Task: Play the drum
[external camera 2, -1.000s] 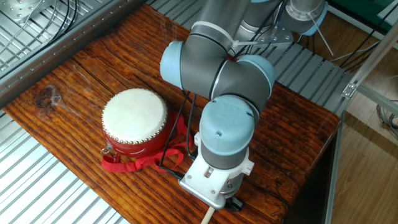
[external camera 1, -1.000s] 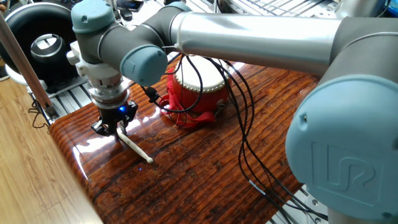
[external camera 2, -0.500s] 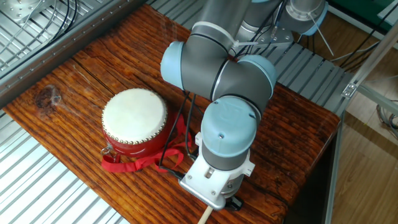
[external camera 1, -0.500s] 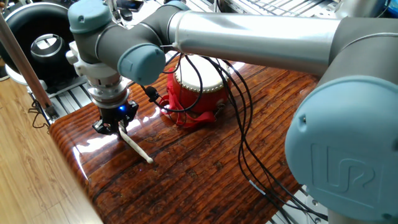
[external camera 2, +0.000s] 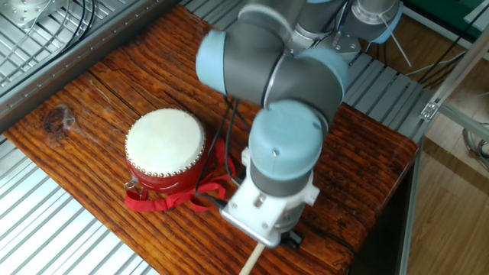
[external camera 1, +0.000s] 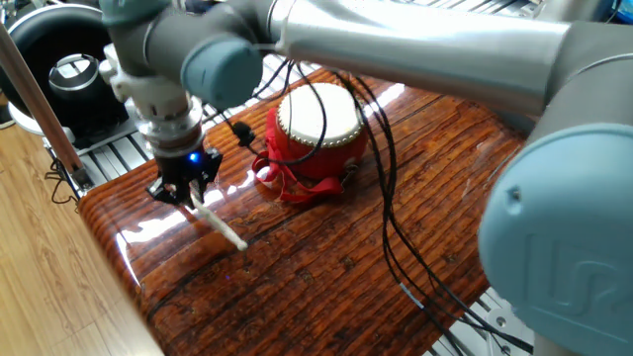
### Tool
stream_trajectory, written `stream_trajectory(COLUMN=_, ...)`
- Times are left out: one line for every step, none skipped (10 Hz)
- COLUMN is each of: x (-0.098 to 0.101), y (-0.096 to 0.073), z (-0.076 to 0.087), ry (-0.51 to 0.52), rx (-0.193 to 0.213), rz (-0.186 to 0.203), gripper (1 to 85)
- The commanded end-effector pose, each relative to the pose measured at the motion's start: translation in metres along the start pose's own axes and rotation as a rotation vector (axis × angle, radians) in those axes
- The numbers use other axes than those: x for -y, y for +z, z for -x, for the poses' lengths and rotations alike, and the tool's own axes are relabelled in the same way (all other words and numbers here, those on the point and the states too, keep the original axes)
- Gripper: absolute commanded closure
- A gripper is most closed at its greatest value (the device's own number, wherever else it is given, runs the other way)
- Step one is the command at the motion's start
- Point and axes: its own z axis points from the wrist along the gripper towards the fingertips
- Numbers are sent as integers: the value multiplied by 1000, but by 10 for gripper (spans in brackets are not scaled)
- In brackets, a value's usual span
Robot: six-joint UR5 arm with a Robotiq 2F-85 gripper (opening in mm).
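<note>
Pale wooden stick (external camera 1: 220,223) clamped in my end effector (external camera 1: 185,190), fingers closed on top end, tip angled down toward desk (external camera 1: 326,267) so I can swing it like mallet. Red drum (external camera 1: 317,127) sits just beside end effector, cream skin up, ribbons splayed at base, not touching stick. Desk glossy dark wood grain, glare spots. Beyond drum: metal slat racks, black ring device (external camera 1: 59,69), wood floor.

Lab: aluminium frame rails (external camera 2: 46,229), loose cables (external camera 1: 396,237), wood table (external camera 1: 326,287).
</note>
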Motion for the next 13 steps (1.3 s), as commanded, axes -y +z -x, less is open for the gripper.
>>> stream_trajectory(x=23, y=-38, z=-12, ry=-41, rx=-23, rz=-1, gripper=847)
stream_trajectory(x=32, y=-41, z=-14, ry=-61, rx=-18, rz=-12, gripper=847)
stream_trajectory(x=42, y=-44, z=-14, ry=-78, rx=-7, rz=-30, gripper=847)
stream_trajectory(x=51, y=-47, z=-16, ry=-87, rx=2, rz=-36, gripper=847)
stream_trajectory(x=63, y=-50, z=-15, ry=-104, rx=8, rz=-40, gripper=847)
stream_trajectory(x=72, y=-53, z=-15, ry=-115, rx=10, rz=-40, gripper=847)
stream_trajectory(x=78, y=-57, z=-16, ry=-121, rx=5, rz=-40, gripper=847)
stream_trajectory(x=88, y=-62, z=-20, ry=-133, rx=-7, rz=-68, gripper=847)
stream_trajectory(x=103, y=-69, z=-24, ry=-155, rx=-16, rz=-108, gripper=847)
stream_trajectory(x=106, y=-75, z=-29, ry=-169, rx=-23, rz=-99, gripper=847)
stream_trajectory(x=112, y=-82, z=-34, ry=-185, rx=-32, rz=-99, gripper=847)
stream_trajectory(x=121, y=-89, z=-39, ry=-205, rx=-39, rz=-98, gripper=847)
stream_trajectory(x=130, y=-96, z=-44, ry=-226, rx=-44, rz=-92, gripper=847)
